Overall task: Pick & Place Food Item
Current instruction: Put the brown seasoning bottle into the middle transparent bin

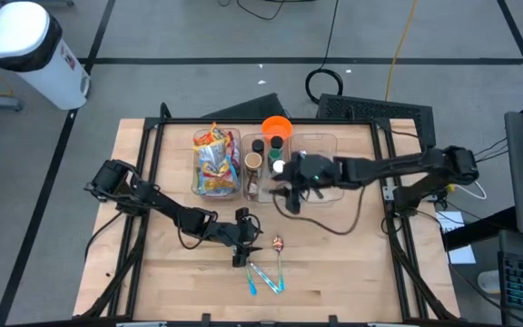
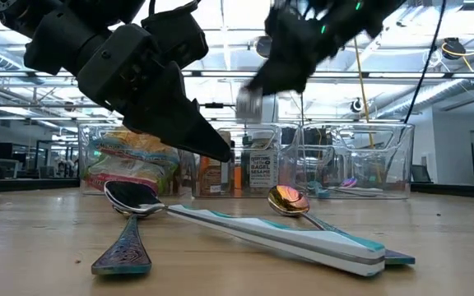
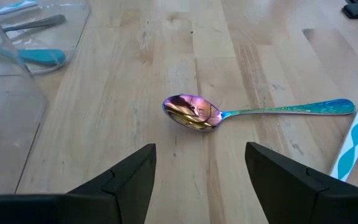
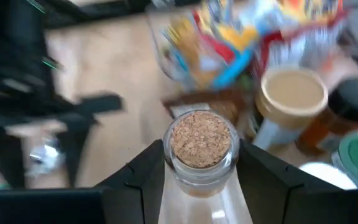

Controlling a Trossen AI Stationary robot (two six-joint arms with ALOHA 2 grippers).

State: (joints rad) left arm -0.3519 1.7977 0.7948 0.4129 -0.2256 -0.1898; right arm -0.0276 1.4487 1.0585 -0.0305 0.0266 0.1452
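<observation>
A small glass jar with a cork stopper sits between the fingers of my right gripper, which is shut on it. In the low view the jar hangs in the air above the clear bins. My right gripper is over the middle bin. My left gripper stands open, low over the table, with an iridescent spoon lying on the wood just beyond its fingertips. In the high view my left gripper is beside the spoons near the table's front. My right gripper pinches the jar's glass body just below the cork stopper, one finger on each side. The fingers come from the table's right, slanting down. The jar is upright, stopper up, and lifted clear of the table and the bins.
Clear bins stand along the far side: one with snack bags, one with jars and bottles, and one at the right. An orange bowl sits behind them. Teal-handled utensils lie by the spoon.
</observation>
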